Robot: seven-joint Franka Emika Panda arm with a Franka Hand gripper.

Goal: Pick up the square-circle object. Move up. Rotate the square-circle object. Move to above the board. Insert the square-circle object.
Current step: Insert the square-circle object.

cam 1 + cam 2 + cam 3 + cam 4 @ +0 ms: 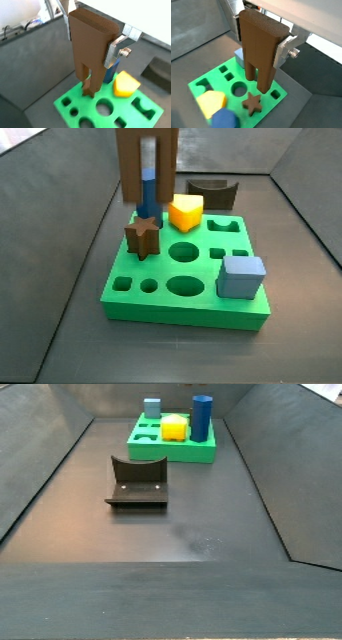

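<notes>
While the hand point(93, 37) hangs above the thick bright-green square board point(204, 80), its flat silver fingers point(119, 46) are clamped on the tall, slim, plain brown square-circle object point(90, 45), which is upright with its forked lower end just over the board's holes in both wrist views. A short brown star-shaped block point(252, 102) sits in the board near that lower end, with a yellow block point(211, 101) and a blue six-sided piece point(224, 119) beside it. In a side view the square-circle object point(144, 158) stands at upper centre above the star block, in front of a blue pillar point(147, 183); a grey-blue cube point(242, 276) rests on the board's right edge. A dark L-shaped fixture point(138, 482) stands on the floor, well apart from the board point(171, 449).
</notes>
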